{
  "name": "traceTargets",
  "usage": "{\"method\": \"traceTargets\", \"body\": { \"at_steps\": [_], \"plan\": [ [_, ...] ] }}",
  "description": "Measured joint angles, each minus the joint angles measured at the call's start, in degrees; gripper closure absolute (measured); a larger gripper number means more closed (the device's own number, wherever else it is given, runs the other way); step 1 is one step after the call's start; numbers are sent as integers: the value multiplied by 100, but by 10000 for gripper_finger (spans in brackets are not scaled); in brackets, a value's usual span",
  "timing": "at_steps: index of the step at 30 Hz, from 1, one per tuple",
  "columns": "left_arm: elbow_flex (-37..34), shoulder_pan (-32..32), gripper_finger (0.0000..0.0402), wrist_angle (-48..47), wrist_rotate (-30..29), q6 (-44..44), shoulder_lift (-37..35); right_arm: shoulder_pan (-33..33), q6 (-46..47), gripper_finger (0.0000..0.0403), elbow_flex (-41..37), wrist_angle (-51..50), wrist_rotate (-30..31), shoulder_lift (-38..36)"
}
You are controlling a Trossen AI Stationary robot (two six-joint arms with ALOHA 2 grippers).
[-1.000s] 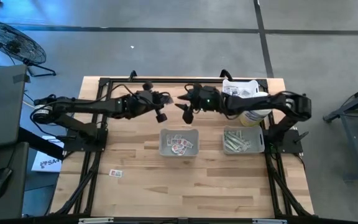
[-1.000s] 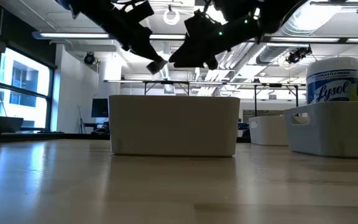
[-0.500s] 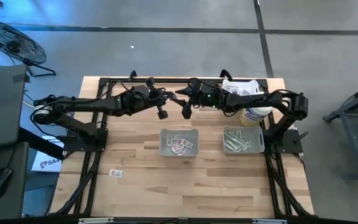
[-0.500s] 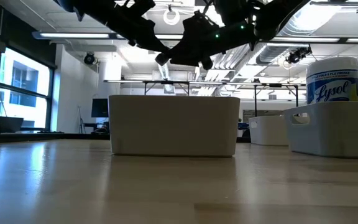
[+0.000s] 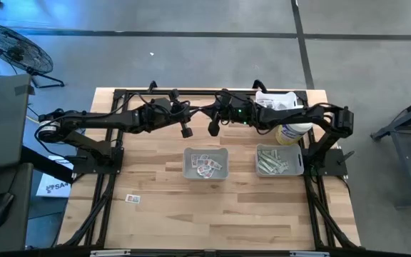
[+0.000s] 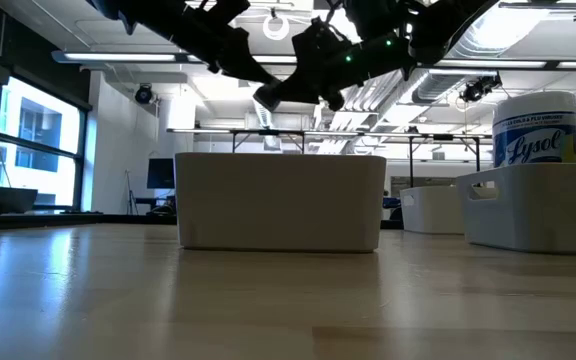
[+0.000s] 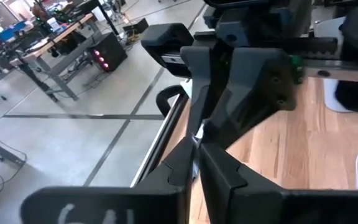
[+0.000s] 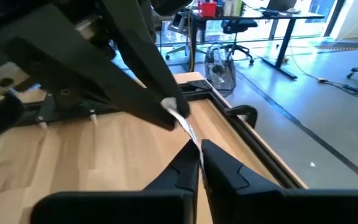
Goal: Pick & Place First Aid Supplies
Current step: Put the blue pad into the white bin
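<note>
Above the table's far middle my two grippers meet tip to tip. A thin white packet (image 8: pixel 183 128) spans the short gap between them, edge-on in both wrist views. My left gripper (image 7: pixel 196 158) is shut on one end, my right gripper (image 8: pixel 199 158) on the other. In the high view the left gripper (image 5: pixel 199 110) and right gripper (image 5: pixel 207 111) stand beyond the middle grey tray (image 5: pixel 187 164), which holds white packets. The right tray (image 5: pixel 302 163) holds pale green-grey strips. One more packet (image 5: pixel 133 198) lies flat on the table at the near left. My left gripper pinches one end of the packet (image 8: pixel 168 106) between its two fingertips, coming roughly level from the table's left. The packet is lifted clear, high above the table. My right gripper pinches the packet's other end (image 8: pixel 194 148) between its two fingertips, coming from the table's right, opposite the left gripper. The packet stands edge-on between the two grippers.
A white Lysol bottle (image 5: pixel 291 132) stands at the far right behind the right tray, with a white bag (image 5: pixel 275 101) beyond it. The black frame rail (image 5: pixel 212 91) runs along the far edge. In the low view the middle tray's wall (image 6: pixel 280 200) stands below the grippers.
My left gripper has carried the packet toward the table's right and a little up, to my right gripper. My right gripper has drawn slightly toward the far edge and has shut on the packet's free end.
</note>
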Motion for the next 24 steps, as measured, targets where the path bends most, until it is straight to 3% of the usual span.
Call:
{"method": "traceTargets", "body": {
  "at_steps": [4,8,11,14,18,24],
  "plan": [
    [2,-2,341,-33,53,3,0,-34,-151,398,-1,-78,36,-25],
    [2,-13,264,-441,-744,2,-50,-179,-224,400,-2,-893,338,-396],
    [20,-13,209,-856,-1582,-51,-145,-345,-339,399,-2,-1955,1065,-862],
    [15,0,171,-1317,-1957,-347,-177,-490,-331,399,-2,-2977,2315,-1232],
    [15,0,151,-1586,-1948,-821,-107,-730,-76,399,0,-4125,3973,-1335],
    [9,0,149,-1684,-1954,-939,160,-1467,928,400,-4,-5629,3954,-1327]
  ]
}}
